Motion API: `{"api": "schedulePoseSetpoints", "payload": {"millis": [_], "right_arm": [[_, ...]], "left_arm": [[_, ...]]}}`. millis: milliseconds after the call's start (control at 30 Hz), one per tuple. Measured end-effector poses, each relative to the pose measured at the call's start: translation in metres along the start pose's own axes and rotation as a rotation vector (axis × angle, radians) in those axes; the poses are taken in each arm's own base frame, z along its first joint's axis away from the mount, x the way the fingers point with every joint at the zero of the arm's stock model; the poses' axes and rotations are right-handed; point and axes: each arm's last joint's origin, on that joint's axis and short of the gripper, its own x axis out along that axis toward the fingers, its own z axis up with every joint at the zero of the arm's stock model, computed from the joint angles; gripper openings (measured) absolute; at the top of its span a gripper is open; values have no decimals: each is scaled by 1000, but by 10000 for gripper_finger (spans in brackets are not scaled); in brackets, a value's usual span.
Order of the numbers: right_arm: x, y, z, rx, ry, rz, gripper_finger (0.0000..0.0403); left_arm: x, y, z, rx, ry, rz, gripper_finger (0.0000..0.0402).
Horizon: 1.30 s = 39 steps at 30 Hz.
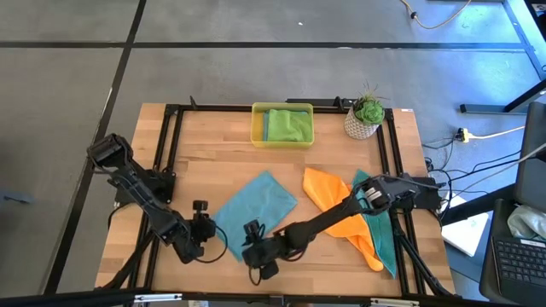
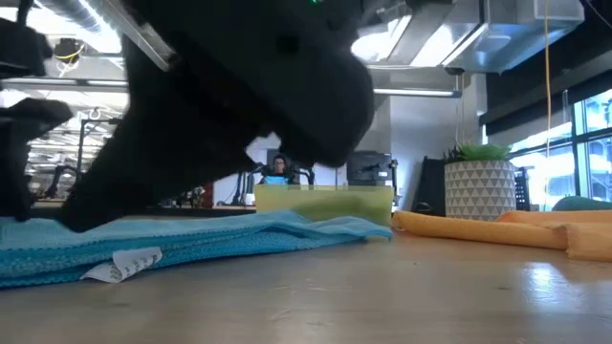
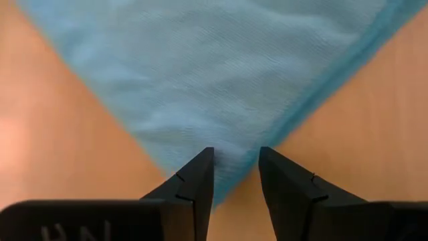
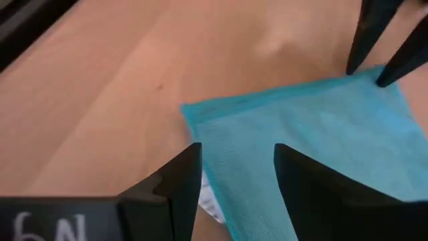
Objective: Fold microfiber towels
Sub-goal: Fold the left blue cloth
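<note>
Teal microfiber towel (image 1: pixel 256 203) lies flat, lower centre of high view, turned diamond-wise, long axis from lower left to upper right. Left gripper (image 3: pixel 235 175) at its lower-left corner, fingers apart, straddling corner, nothing clenched. Right gripper (image 4: pixel 235 175) at lower edge, fingers spread over cloth, released. Right of centre: orange towel (image 1: pixel 337 205) bunched over second teal towel (image 1: pixel 382 239). Top centre: yellow translucent tray (image 1: pixel 258 128) holding lime green towel (image 1: pixel 288 124); potted plant (image 1: pixel 367 115) beside.
</note>
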Motion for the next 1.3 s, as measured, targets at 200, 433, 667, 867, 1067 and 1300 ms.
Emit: {"api": "schedulePoseSetpoints", "payload": {"millis": [200,433,667,867,1067,1300], "right_arm": [[-2,10,15,-40,7,41,188],[-6,24,9,-18,82,69,188],[-13,46,10,-4,91,87,188],[-21,69,11,-59,91,110,188],[-14,82,6,-140,90,75,188],[-3,76,1,-108,92,137,170]], "left_arm": [[2,-5,-13,-133,2,-65,114],[-4,-22,-21,-322,-58,-180,114],[-5,-50,-21,-382,-139,-365,114],[-2,-61,-22,-346,-194,-402,114],[-6,-63,-14,-249,-281,-362,114],[-25,-75,4,-17,-268,-304,114]]}}
